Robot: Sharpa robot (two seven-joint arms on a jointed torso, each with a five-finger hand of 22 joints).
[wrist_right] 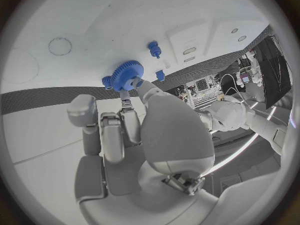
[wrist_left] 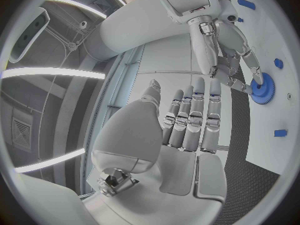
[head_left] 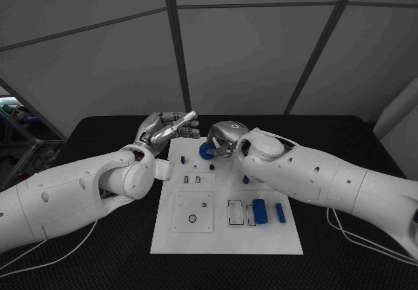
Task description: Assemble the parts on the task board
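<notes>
Right hand (head_left: 225, 136) pinched the blue gear (wrist_right: 127, 75), tipped up at the task board's (head_left: 226, 241) far edge, axis leaning. Left hand (head_left: 165, 130) hovered beside it, fingers straight, holding nothing.

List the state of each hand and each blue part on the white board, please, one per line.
Left silver hand: open, raised beside the board, holding nothing.
Right silver hand: fingertips on the gear.
Large blue toothed gear: tipped up at the white task board, touched by the right hand.
Thick blue cylinder: lying on its side.
Thin blue cylinder: lying on its side.
</notes>
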